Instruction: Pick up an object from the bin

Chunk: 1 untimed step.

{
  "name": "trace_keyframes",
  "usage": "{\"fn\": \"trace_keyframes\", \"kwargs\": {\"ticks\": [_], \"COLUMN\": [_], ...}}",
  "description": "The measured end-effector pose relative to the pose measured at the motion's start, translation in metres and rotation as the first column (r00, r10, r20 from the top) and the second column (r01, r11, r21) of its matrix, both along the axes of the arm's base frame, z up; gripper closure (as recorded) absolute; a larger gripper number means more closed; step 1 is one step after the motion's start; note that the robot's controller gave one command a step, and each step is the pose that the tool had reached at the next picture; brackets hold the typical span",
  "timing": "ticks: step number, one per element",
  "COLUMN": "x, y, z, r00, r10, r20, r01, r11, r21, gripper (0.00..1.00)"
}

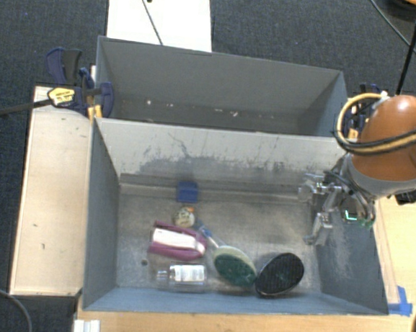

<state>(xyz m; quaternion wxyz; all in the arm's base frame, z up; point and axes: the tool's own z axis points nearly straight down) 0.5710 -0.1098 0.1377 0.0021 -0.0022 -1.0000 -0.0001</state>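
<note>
The gripper [321, 226] hangs low at the right end of the bin [222, 90], close to the right wall and over a bare stretch of floor. Whether it is open or closed I cannot tell from this angle. The things lie spread from the near wall across the floor, to the left of the tool in the view. Nearest is a black oval piece [280, 273], lying flat, below and a little to the left of the gripper. Its long axis runs on a slant, from the near wall up toward the gripper's side. Just beside it on the left sits a green round pad [233, 266], so close that the two may touch. Beyond that come a clear bottle [182, 274] and a pink and white tube [177, 242], both lying roughly parallel to the near wall. Further off are a small round yellowish thing [185, 216] and a blue block [186, 191], which stand apart toward the far side. If the black oval is the one to take, the move is a short shift toward the near wall and slightly left. There is open floor on its right and far sides, but the near wall and the green pad crowd the other two. A grip across its short axis looks the easier one, though the flat shape may slip.
</note>
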Motion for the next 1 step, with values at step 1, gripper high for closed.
{"fn": "trace_keyframes", "kwargs": {"ticks": [1], "x": [-0.0516], "y": [0.0361], "z": [-0.0001], "r00": [0.704], "r10": [0.71], "r20": [0.005], "r01": [-0.71], "r11": [0.704], "r21": [0.0], "gripper": [0.0]}}
